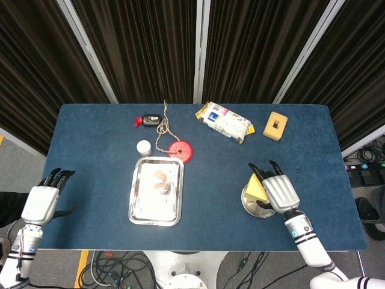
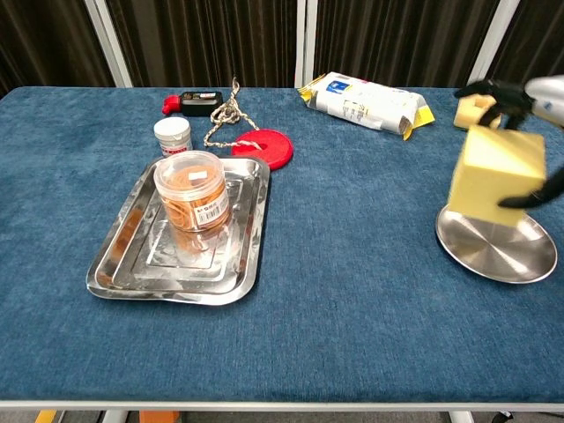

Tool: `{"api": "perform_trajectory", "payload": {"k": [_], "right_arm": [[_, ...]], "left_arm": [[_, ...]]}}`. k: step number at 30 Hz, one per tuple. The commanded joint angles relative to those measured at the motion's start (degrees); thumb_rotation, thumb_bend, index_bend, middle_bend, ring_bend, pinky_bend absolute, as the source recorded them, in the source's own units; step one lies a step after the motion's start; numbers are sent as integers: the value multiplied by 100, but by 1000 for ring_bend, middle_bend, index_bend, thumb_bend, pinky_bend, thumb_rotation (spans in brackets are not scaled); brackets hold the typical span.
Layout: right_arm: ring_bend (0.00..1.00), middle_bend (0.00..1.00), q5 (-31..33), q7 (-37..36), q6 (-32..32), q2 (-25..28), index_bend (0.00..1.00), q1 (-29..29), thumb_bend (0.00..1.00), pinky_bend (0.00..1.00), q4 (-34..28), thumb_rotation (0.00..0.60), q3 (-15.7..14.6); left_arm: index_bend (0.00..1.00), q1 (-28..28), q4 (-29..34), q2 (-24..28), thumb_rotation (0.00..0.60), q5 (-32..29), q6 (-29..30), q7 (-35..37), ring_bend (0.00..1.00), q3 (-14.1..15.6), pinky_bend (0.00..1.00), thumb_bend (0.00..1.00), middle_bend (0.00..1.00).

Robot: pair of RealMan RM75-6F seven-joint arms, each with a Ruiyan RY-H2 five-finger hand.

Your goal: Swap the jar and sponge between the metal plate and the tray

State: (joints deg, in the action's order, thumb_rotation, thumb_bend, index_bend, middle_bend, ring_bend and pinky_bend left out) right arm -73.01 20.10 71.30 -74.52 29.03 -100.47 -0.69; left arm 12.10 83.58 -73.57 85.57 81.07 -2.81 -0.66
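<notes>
Several bystanders—red disc (image 2: pixel 265 147), small bottle (image 2: pixel 172 135), probably rope (image 2: pixel 226 113)—crowd the tray (image 2: pixel 122 262).

Sponge (image 2: pixel 494 179) pale yellow, metal plate (image 2: pixel 496 248) plain silver. Tray (image 2: pixel 123 264) silver; jar (image 2: pixel 192 201) clear, orange contents, white label. Table (image 2: pixel 352 291) deep blue cloth. At 12 o'clock of the tray: red disc (image 2: pixel 262 146), white-capped bottle (image 2: pixel 172 135). Right hand (image 1: pixel 278 191) silver-grey with black fingertips.

We see our right hand (image 1: pixel 279 191) with a ridged silver-grey back and black fingers (image 1: pixel 253 167), joined to a white forearm ringed with black bands at the wrist. Our left hand (image 1: pixel 41 201) looks the same: pale shell, black fingertips, white wrist.
</notes>
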Motion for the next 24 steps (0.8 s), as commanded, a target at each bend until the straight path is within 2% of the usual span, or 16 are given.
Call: {"api": "perform_trajectory", "payload": {"k": [1, 8, 15, 19, 22, 24], "right_arm": [[427, 492, -64, -141, 63, 22, 0, -185, 260, 35, 187, 600, -117], [427, 482, -103, -508, -63, -114, 0, -346, 255, 27, 694, 600, -82], [389, 467, -165, -655, -354, -282, 0, -323, 200, 7, 943, 600, -21], [262, 379, -220, -695, -448, -302, 0, -339, 132, 0, 979, 600, -11], [131, 260, -214, -703, -563, -264, 0, -330, 31, 0, 953, 600, -2], [24, 128, -227, -691, -641, -225, 0, -315, 0, 0, 931, 600, -8]], "left_arm": [[161, 8, 17, -3, 600, 16, -28, -21, 95, 1, 305, 53, 156], [161, -6, 25, -17, 600, 12, -63, -61, 95, -7, 305, 53, 156], [161, -21, 12, -21, 600, -3, -95, -76, 95, -15, 305, 53, 156], [162, -27, -9, -16, 600, -2, -111, -72, 95, -19, 305, 53, 156], [161, -36, -20, -12, 600, 0, -100, -64, 95, -29, 305, 53, 156], [161, -42, -31, -22, 600, -1, -94, -53, 95, -36, 305, 53, 156]]}}
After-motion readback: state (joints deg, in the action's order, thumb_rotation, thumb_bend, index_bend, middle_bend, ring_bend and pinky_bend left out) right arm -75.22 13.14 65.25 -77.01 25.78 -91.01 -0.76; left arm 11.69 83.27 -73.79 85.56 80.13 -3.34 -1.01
